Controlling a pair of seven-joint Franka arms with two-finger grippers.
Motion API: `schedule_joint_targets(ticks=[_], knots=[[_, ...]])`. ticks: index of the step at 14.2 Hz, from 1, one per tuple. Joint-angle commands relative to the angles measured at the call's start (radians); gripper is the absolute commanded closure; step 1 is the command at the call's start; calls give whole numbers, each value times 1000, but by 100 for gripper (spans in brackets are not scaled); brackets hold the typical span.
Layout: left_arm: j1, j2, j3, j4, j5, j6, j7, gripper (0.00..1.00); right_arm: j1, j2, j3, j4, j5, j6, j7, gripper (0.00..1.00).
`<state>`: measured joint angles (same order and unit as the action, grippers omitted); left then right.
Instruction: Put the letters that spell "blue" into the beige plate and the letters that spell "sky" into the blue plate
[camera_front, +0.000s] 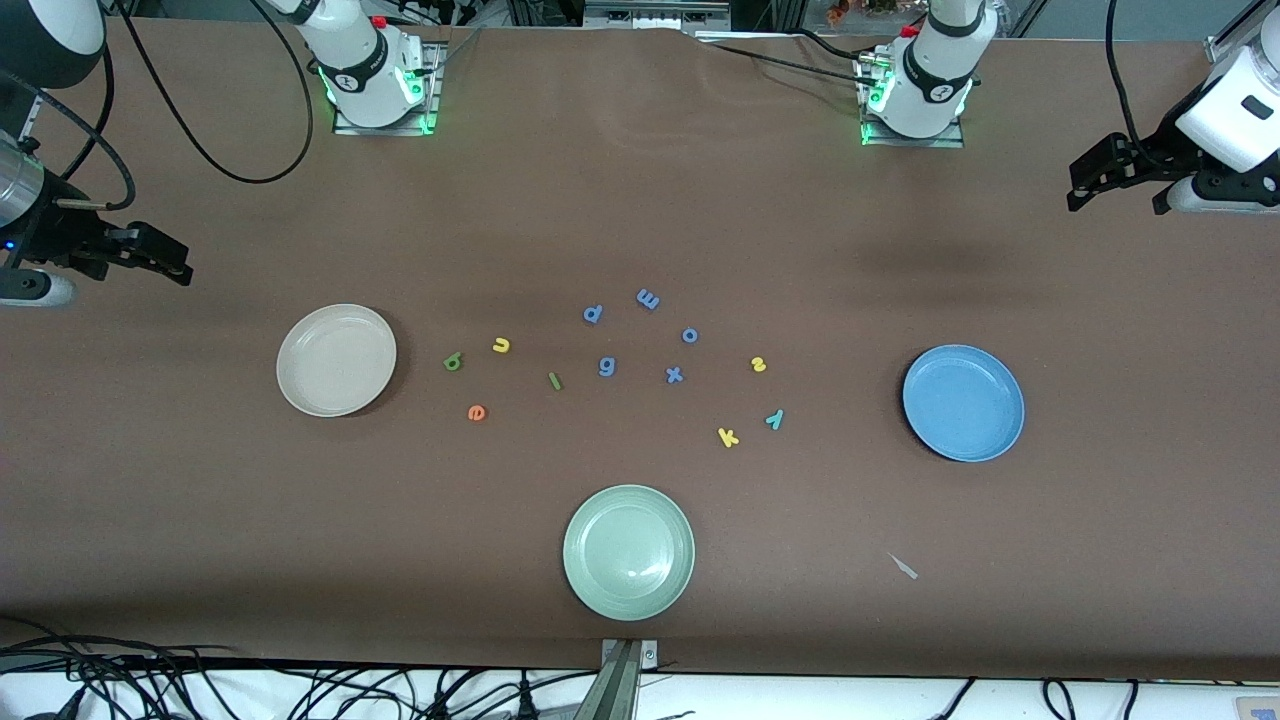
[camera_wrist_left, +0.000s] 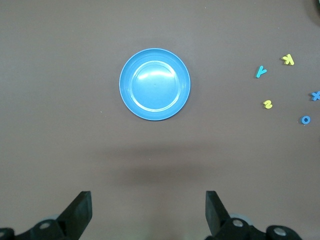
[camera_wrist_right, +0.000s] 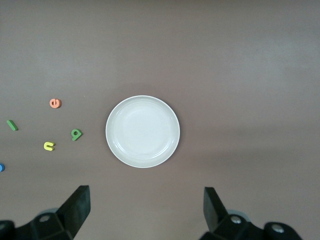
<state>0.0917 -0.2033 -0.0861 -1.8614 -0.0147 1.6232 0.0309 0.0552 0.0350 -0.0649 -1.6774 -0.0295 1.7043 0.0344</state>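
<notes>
The dark green b (camera_front: 452, 362), yellow u (camera_front: 501, 345), thin green l (camera_front: 555, 380) and orange e (camera_front: 477, 412) lie on the table beside the empty beige plate (camera_front: 336, 360). Toward the empty blue plate (camera_front: 963, 403) lie the yellow s (camera_front: 758, 364), yellow k (camera_front: 728, 436) and teal y (camera_front: 774, 418). My right gripper (camera_front: 178, 260) hangs open and empty over the right arm's end of the table; its wrist view looks down on the beige plate (camera_wrist_right: 143, 131). Over the left arm's end, my left gripper (camera_front: 1075, 185) is open and empty, with the blue plate (camera_wrist_left: 155, 84) below.
Periwinkle letters p (camera_front: 593, 313), m (camera_front: 648, 298), o (camera_front: 690, 335), g (camera_front: 607, 366) and x (camera_front: 674, 375) lie between the two letter groups. A pale green plate (camera_front: 628, 552) sits nearer the front camera. A small white scrap (camera_front: 903, 566) lies near the table's front edge.
</notes>
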Motion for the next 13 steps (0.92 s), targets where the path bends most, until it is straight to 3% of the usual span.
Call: schedule_joint_targets(ticks=[1,13], knots=[[-3,15,-1,33,19,-26,7,0,-8,9,7,19,19,-6,-1,0],[2,15,-1,33,19,-26,7,0,-8,8,7,21,17,-11,9,0]])
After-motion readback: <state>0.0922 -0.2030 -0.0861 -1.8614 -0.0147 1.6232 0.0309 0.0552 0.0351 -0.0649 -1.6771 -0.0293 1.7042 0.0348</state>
